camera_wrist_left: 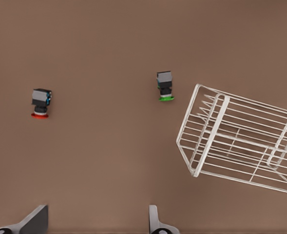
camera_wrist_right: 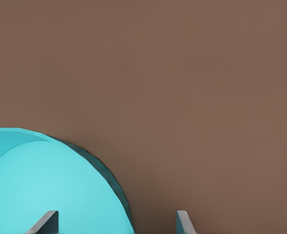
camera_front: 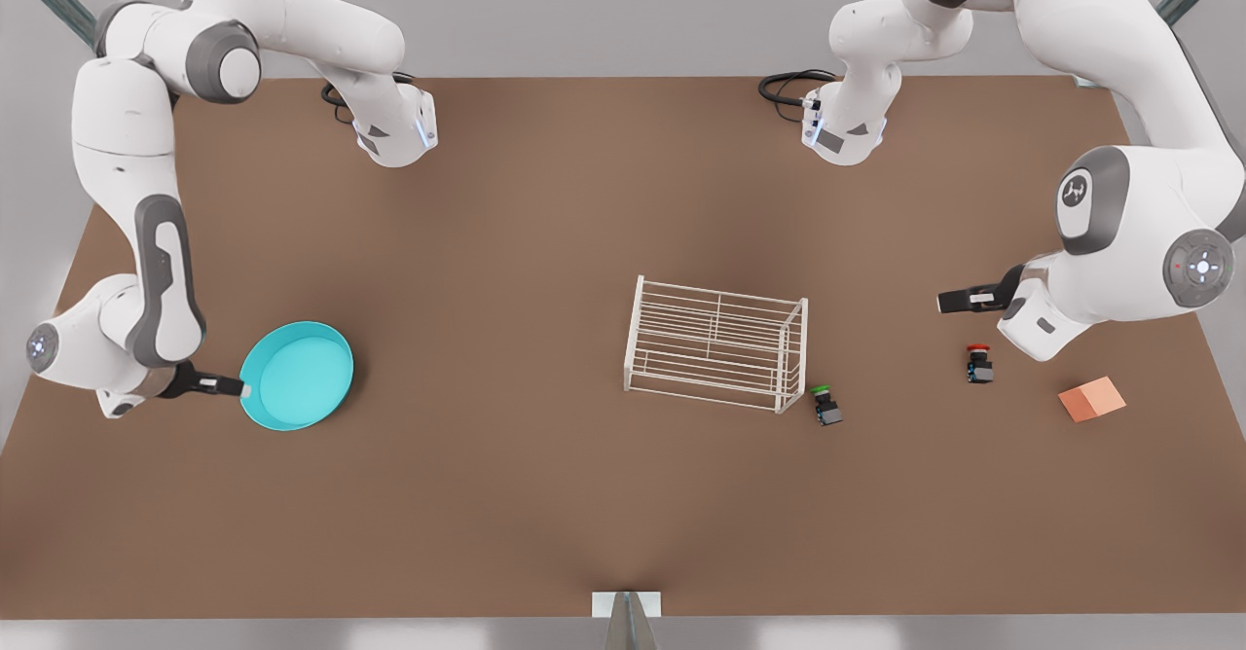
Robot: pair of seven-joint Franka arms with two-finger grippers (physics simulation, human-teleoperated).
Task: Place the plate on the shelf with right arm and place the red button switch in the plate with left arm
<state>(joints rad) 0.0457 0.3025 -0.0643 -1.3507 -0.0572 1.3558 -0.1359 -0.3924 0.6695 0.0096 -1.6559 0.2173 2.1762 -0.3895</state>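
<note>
Brown table (camera_front: 545,494), seen from above. Nearest the camera: green-capped switch (camera_front: 826,405), standing just beside the shelf's corner on the front view's right; orange-pink block (camera_front: 1091,399), well off toward the right edge. Plate (camera_front: 297,375), turquoise, lying flat on the table at the front view's left, well apart from the shelf. Right gripper (camera_front: 243,389) at the plate's rim; in the right wrist view its fingertips (camera_wrist_right: 48,220) stand spread, one over the plate's inside and one over bare table, rim between them, nothing clamped. Red button switch (camera_front: 978,363), on the table between the shelf and the block, untouched. Shelf (camera_front: 716,343), white wire rack, mid-table, nothing on it. Farther back: left gripper (camera_front: 942,302), above the table near the red button switch, apart from it; its fingers (camera_wrist_left: 33,223) parted in the left wrist view, holding nothing.
</note>
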